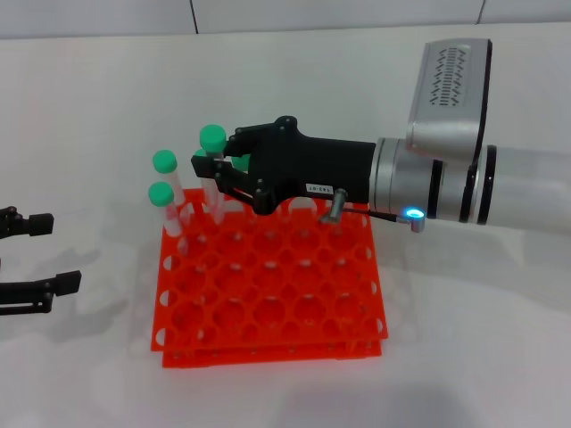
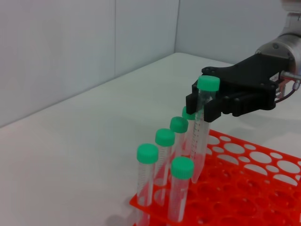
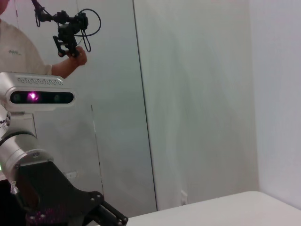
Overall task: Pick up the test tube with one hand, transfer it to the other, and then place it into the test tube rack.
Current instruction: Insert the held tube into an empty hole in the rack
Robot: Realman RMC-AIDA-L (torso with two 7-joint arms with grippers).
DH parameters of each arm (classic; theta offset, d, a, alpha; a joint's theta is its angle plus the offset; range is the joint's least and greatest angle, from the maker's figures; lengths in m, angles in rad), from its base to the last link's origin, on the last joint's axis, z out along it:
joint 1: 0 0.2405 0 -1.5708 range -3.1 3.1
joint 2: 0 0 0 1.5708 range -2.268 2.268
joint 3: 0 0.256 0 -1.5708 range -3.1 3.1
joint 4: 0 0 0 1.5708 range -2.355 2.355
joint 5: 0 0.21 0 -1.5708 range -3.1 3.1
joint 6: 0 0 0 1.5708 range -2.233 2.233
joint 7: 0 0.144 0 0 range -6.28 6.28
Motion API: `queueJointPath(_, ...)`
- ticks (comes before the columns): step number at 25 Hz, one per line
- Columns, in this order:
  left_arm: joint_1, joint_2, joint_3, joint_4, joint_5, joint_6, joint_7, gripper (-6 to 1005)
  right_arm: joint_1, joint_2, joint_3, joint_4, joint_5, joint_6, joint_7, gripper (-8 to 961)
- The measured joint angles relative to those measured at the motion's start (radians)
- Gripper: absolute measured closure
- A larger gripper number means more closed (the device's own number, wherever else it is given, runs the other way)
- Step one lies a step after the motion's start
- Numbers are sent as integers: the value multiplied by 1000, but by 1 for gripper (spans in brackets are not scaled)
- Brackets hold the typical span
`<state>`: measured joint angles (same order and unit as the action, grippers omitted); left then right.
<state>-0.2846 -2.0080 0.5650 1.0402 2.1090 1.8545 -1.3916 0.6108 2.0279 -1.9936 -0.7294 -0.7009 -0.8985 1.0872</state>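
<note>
Right gripper point(image 1: 217, 169) clamps the green-capped clear tube point(image 2: 201, 127) upright over the rack point(image 1: 268, 294). Only the left wrist view shows its tapered tip. Left gripper point(image 1: 45, 254) spread wide, empty.

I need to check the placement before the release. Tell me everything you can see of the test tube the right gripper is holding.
The test tube is slim clear plastic with faint graduation marks, a tapered tip and a round green cap. It stands nearly upright, clamped just below the cap by the right gripper. Its tip is down at a hole near the back left corner of the orange-red test tube rack, beside other capped tubes. Whether it is seated cannot be told.
</note>
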Motion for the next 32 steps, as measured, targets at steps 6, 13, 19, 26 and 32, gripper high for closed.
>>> queueJointPath(6,-3,0,1,-3,0,-4,-2,125,9,0,-37,6,50,9,-30,620)
queueJointPath(13,-4,0,1,-4,2,1,-4,125,14,0,-64,6,65,25,-30,615)
queueJointPath(19,-3,-1,1,-7,9,-1,0,125,17,0,-79,2,67,50,-33,611)
queueJointPath(26,-4,-4,1,-7,24,-4,0,125,18,0,-84,-1,80,63,-51,607)
queueJointPath(32,-4,-5,1,-7,24,-5,0,125,11,0,-118,3,144,62,-106,603)
